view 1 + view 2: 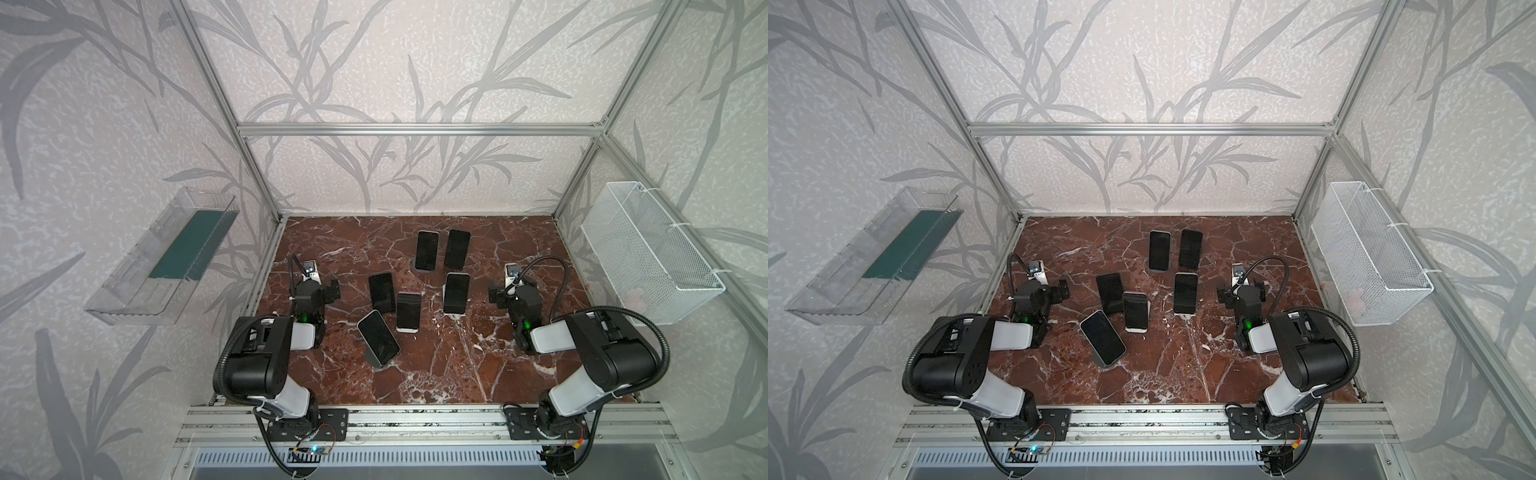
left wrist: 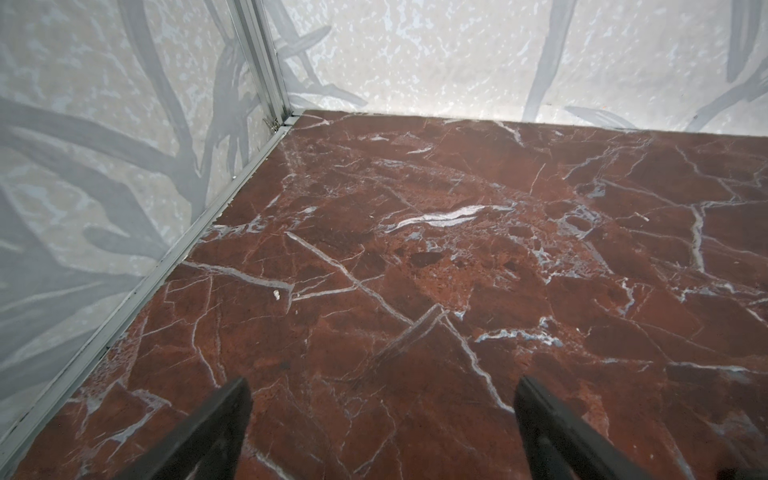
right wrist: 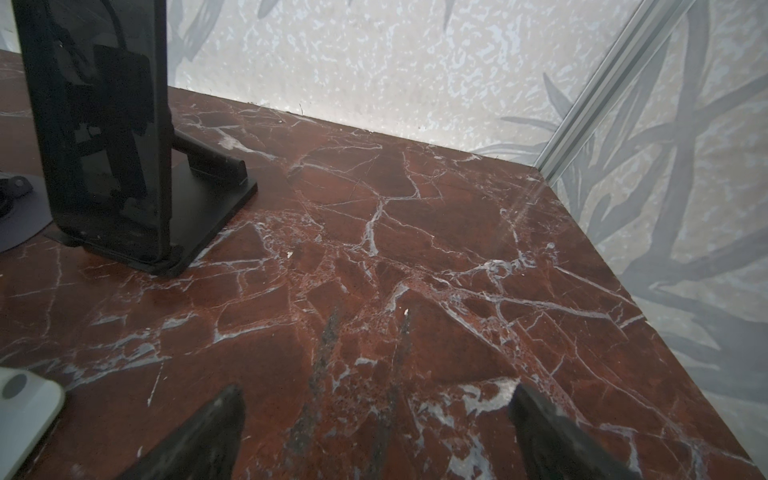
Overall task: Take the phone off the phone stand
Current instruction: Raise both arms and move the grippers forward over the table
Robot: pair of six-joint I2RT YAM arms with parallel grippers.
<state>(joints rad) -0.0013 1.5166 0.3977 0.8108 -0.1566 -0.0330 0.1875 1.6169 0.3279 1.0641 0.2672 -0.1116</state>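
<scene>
Several dark-screened phones lean on small stands mid-table in both top views, among them the nearest phone (image 1: 378, 337) (image 1: 1103, 337), a right-hand phone (image 1: 456, 293) and two back phones (image 1: 427, 250) (image 1: 456, 248). In the right wrist view one black phone (image 3: 99, 124) rests on a black stand (image 3: 208, 195), ahead and off to one side of my right gripper (image 3: 377, 387), which is open and empty over bare marble. My left gripper (image 2: 382, 382) is also open and empty; its view holds no phone. The left arm (image 1: 307, 299) and right arm (image 1: 519, 299) sit folded either side of the phones.
A clear plastic bin (image 1: 166, 257) hangs on the left wall and a white wire basket (image 1: 648, 253) on the right wall. Aluminium frame posts (image 2: 266, 62) and papered walls close in the red marble table (image 1: 478, 365). A pale stand base (image 3: 25, 403) lies near my right gripper.
</scene>
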